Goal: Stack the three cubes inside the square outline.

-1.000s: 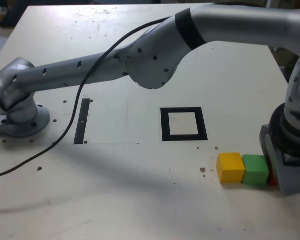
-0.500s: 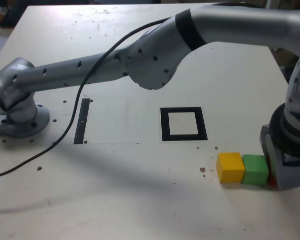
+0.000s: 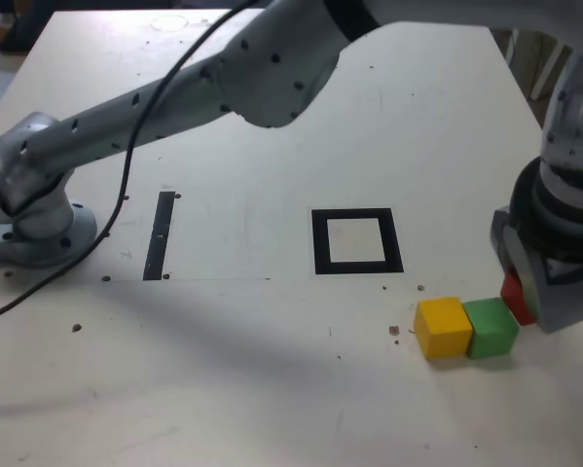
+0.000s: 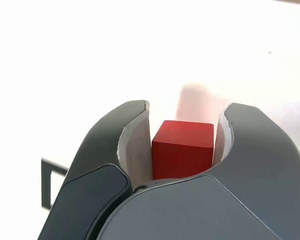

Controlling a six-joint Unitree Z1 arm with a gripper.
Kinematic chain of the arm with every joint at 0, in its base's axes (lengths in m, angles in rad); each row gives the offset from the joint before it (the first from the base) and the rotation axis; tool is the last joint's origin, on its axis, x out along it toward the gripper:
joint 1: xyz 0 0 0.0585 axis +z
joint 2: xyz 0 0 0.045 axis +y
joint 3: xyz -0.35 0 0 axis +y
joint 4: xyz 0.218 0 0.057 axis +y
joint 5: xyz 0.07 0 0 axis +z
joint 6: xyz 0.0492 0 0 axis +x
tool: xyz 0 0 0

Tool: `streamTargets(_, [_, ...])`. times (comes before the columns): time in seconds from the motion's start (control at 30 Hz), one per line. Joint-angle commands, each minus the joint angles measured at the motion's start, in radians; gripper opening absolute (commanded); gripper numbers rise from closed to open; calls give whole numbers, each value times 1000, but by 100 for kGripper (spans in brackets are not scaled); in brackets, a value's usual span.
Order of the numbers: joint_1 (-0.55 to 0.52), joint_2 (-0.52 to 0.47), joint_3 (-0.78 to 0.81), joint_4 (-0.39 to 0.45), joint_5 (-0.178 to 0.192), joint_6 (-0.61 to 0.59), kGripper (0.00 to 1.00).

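The red cube (image 4: 182, 149) sits in a dark grey pincer (image 4: 182, 150) with pale inner pads (image 4: 134, 145). The yellow cube (image 3: 443, 327) and green cube (image 3: 491, 327) rest on a cream, speckled worktop (image 3: 272, 370). The square outline (image 3: 356, 240) is black with a white centre.

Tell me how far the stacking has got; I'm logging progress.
Nothing is stacked yet: the square outline holds no cube. In hand: the gripper is shut on the red cube, raised off the table. Left: place it in the outline, then add the yellow cube and green cube, which sit side by side.
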State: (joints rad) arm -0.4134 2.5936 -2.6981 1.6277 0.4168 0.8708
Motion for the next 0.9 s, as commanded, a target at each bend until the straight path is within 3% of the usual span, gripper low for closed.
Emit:
streamTargets(0.0, [-1, -37, 35, 14, 6, -37, 46])
streamTargets(0.2, [12, -154, 224, 14, 17, -190, 46])
streamTargets(0.43, [45, -274, 445, 13, 5, -352, 45])
streamTargets(0.87, [110, -360, 684, 9, -105, -614, 44])
